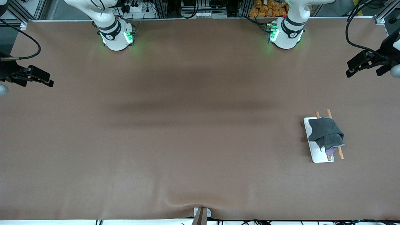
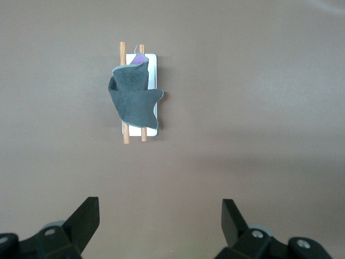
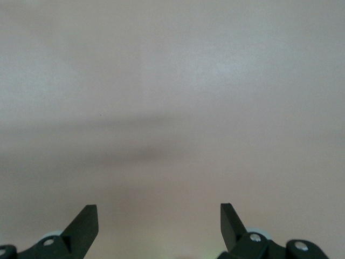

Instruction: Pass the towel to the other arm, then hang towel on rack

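The dark grey towel (image 1: 326,133) lies draped over the two brown rods of the rack (image 1: 312,147), with a purple corner peeking out at the end nearer the front camera. The rack stands on its white base toward the left arm's end of the table. The left wrist view shows the towel (image 2: 132,100) on the rack (image 2: 154,70) too. My left gripper (image 1: 364,67) hangs open and empty above the table's edge at that end, apart from the rack; it shows as open in its wrist view (image 2: 160,213). My right gripper (image 1: 37,78) is open and empty over the right arm's end (image 3: 159,216).
A brown mat (image 1: 187,125) covers the whole table. The two arm bases (image 1: 117,36) (image 1: 286,34) stand along the edge farthest from the front camera. A small bracket (image 1: 201,214) sits at the mat's nearest edge.
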You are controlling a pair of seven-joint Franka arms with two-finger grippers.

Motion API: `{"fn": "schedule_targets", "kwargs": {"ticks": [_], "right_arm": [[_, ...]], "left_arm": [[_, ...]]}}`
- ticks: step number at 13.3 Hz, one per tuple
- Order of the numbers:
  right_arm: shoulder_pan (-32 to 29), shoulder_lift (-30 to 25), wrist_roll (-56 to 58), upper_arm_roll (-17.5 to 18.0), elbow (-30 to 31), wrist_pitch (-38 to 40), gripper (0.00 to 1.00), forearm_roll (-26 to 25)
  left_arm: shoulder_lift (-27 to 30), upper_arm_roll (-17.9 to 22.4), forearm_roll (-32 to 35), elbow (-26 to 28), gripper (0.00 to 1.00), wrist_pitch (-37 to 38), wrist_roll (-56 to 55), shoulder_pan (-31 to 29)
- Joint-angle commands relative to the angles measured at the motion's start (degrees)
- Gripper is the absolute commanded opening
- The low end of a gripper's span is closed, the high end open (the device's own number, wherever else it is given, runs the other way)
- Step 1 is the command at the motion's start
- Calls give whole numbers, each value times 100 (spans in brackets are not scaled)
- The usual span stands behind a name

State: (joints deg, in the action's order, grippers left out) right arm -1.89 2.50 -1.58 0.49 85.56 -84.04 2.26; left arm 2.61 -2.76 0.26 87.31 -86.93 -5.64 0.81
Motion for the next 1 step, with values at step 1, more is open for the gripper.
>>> {"fn": "schedule_targets", "kwargs": {"ticks": [1], "right_arm": [[-101,66,-1,56,-128,89,100,108]], "left_arm": [[73,48,141,5,100,27,-24,69]]}}
